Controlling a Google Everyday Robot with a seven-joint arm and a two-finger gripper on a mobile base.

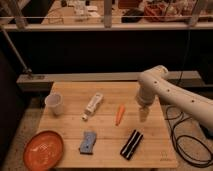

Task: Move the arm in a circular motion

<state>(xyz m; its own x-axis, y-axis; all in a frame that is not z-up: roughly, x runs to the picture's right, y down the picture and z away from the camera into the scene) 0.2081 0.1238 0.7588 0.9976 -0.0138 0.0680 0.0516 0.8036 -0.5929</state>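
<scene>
Hovering my gripper [143,114] over the worktop [159,146], grip state I cannot tell, carrot [119,114] just beside it, cup [54,103] well apart.

1 arm [172,93], jaws over table [67,127], ~6 objs

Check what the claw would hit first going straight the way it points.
The claw points down, so likely the bare wooden table just right of the carrot, with nothing else in line. Depth is unclear from this view.
</scene>
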